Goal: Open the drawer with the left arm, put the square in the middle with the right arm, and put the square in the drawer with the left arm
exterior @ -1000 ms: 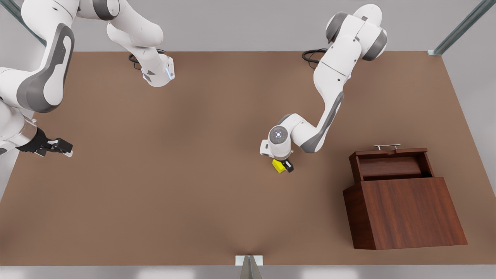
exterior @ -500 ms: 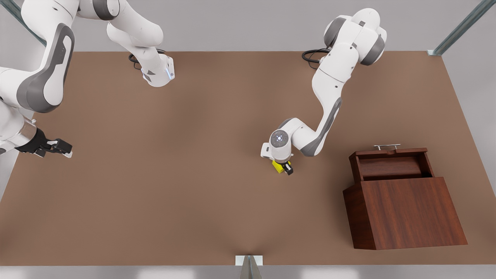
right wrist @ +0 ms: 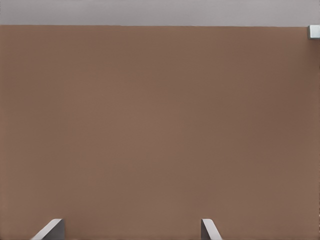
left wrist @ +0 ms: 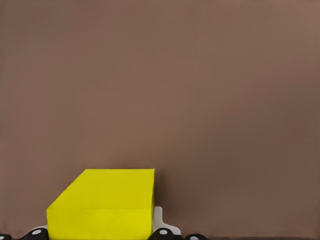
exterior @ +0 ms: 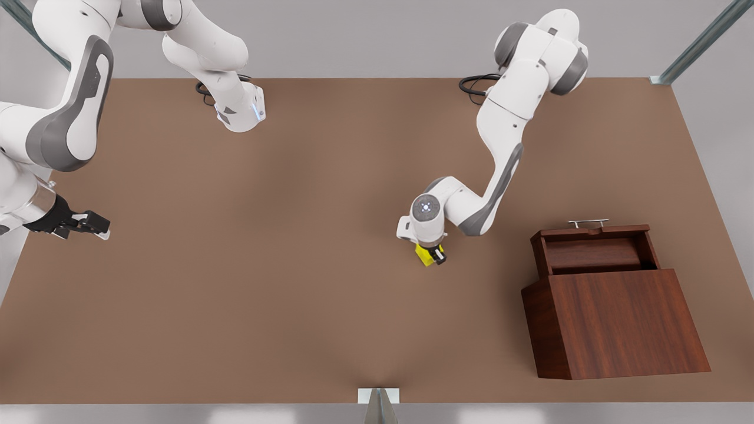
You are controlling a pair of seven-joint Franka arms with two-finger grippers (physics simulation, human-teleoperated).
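Observation:
The square is a small yellow cube held just above the brown tabletop near the middle. My left gripper points down over it and is shut on it, one black finger showing on its side toward the front view's right. In the left wrist view the square sits between the fingertips. The drawer stands pulled out of the dark wooden cabinet, its silver handle at the far side. My right gripper waits open at the front view's left edge, high over the table, with its fingertips wide apart.
The cabinet takes up the table's near corner on the front view's right. Both arm bases stand at the far edge, with black cables beside them. A metal bracket sits at the middle of the near edge.
The left gripper has settled lower around the square and shifted slightly toward the front view's right. The right gripper has barely drifted.

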